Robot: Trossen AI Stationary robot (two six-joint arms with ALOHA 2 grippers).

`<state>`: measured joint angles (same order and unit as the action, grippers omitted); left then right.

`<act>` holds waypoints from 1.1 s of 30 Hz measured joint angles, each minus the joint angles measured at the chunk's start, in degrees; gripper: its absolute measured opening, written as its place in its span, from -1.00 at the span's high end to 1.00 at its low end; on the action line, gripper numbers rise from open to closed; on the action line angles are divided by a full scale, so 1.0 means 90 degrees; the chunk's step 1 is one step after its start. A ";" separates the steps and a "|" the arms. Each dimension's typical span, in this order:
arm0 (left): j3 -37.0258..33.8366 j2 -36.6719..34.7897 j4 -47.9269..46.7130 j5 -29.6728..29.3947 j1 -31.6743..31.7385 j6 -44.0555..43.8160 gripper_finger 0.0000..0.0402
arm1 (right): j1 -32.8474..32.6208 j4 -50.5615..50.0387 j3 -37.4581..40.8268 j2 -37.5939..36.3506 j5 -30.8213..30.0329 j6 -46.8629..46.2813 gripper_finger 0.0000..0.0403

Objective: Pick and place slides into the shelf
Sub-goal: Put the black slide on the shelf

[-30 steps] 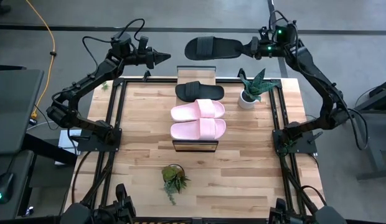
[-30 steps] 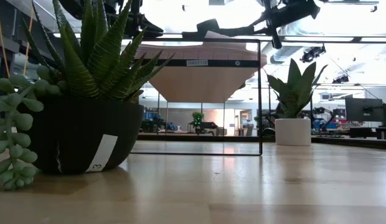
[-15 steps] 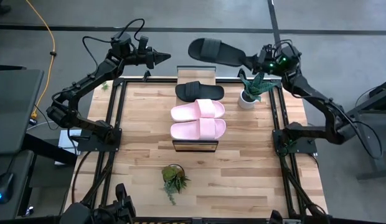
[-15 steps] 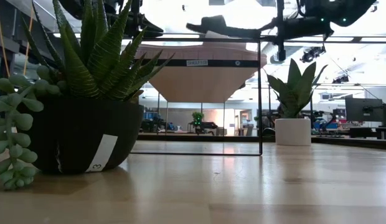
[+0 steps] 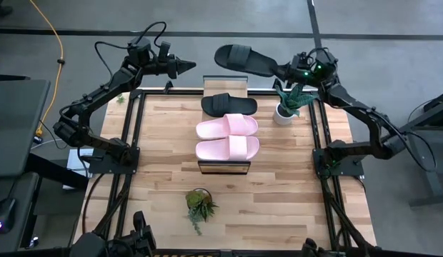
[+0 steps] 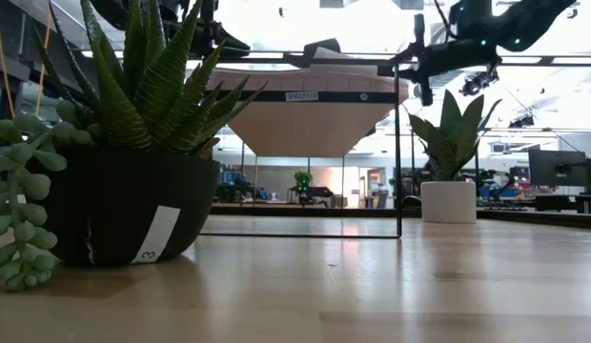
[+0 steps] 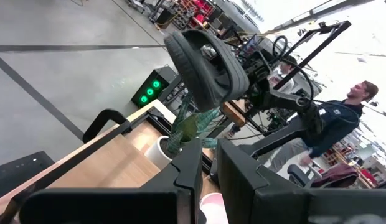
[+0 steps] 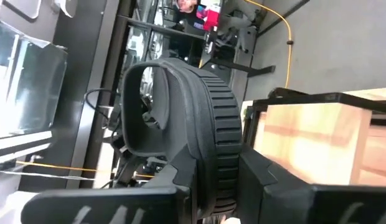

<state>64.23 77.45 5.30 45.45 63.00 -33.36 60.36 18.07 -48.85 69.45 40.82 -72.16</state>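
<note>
Right claw [image 5: 287, 69] clamped on heel of last black slide [image 5: 243, 60], held in air at upper centre of high view, just past far end of shelf [image 5: 224, 166]. Left claw [image 5: 190, 66] idle at upper left, fingers nearly together, holding nothing. Done: three on shelf, one black slide [image 5: 229, 104] and two pink slides [image 5: 227, 137] side by side. Left: set the fourth on the bare plank end, my read. Slides look like matte foam, ribbed sole edge, one wide strap. Shelf: pale wood plank, thin black frame. Desk [image 5: 279, 207] is butcher-block.
</note>
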 joint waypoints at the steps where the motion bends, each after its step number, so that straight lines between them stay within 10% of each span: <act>1: 0.0000 0.0000 -0.0007 0.0000 0.0000 -0.0001 0.80 | 0.0000 0.0006 -0.0039 0.0081 0.0013 0.0007 0.76; 33: -0.0002 -0.0002 -0.0473 0.0014 -0.0002 0.0179 0.80 | -0.0359 0.0077 -0.1320 0.1955 0.0522 0.0187 0.76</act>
<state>64.20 77.43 1.05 45.57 62.98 -31.75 57.13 18.76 -60.73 87.04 45.52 -70.48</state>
